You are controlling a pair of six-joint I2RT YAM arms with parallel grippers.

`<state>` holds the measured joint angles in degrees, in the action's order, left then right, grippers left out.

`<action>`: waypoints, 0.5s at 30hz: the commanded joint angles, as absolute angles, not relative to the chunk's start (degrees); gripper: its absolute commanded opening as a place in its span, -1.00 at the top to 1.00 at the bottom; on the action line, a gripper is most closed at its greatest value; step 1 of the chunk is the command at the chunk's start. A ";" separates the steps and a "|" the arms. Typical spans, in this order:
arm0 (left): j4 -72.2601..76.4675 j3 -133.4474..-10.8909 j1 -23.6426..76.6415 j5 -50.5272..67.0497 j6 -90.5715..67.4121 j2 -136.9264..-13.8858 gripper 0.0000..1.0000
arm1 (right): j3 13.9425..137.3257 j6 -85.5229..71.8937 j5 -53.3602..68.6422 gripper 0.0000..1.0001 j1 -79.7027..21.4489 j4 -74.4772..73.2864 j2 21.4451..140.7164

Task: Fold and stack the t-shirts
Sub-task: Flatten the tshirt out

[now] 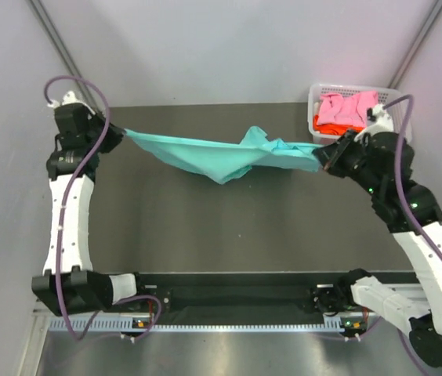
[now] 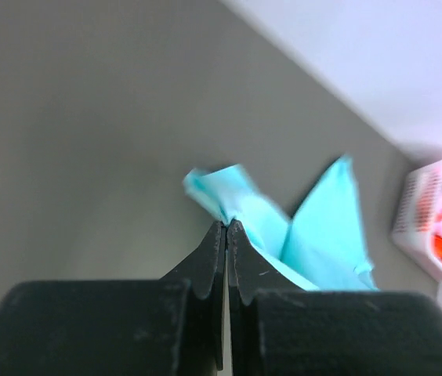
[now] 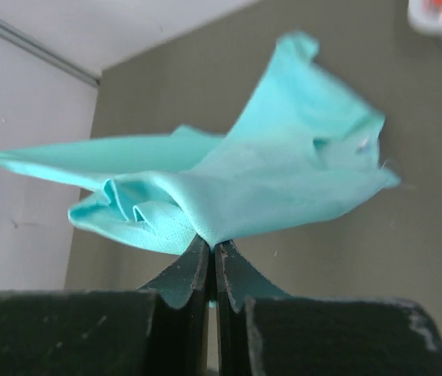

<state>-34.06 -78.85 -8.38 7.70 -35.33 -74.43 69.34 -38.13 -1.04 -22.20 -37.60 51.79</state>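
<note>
above the middle of the grey table [image 1: 205, 235], the teal t-shirt [image 1: 205, 157] is hanging stretched in the air between the two arms, sagging to a loose point near its centre and not touching the surface, as far as the top view is showing. the left gripper [image 1: 121, 133] is pinching one end of the cloth with its fingers pressed tight together, and the left wrist view is showing fabric spilling out past the tips. the right gripper [image 1: 324, 157] is doing the same at the other end, its fingers closed on a bunched fold of the shirt. at the far right corner, the white lattice basket [image 1: 313, 98] is holding the pink t-shirt [image 1: 346, 106] lying on top of the orange t-shirt [image 1: 321, 124], both crumpled. judging by this, the task is sitting near its beginning: no shirt is lying folded anywhere in view and no stack is forming. the teal one is being spread out, likely ahead of laying it flat, and its folding plus the whole handling of the other two are remaining to do.
</note>
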 commanded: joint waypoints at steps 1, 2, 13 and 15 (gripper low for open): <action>-37.26 -87.33 -7.74 6.15 -30.77 -69.27 1.00 | 80.29 -24.98 -3.60 1.00 -20.74 -41.22 52.12; -37.27 -89.02 -6.86 5.46 -28.67 -68.39 1.00 | 82.16 -21.74 -4.04 1.00 -20.74 -41.05 51.68; -34.81 -102.21 -0.18 -1.56 -21.36 -52.58 1.00 | 89.03 -5.19 -5.02 1.00 -20.83 -29.27 33.07; -34.37 -103.53 -0.18 -3.15 -21.36 -51.42 1.00 | 89.21 -5.18 -4.05 1.00 -20.74 -27.61 31.03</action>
<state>-36.29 -101.01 -0.19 3.31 -24.05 -53.10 87.07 -9.89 -3.60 -21.19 -34.24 33.71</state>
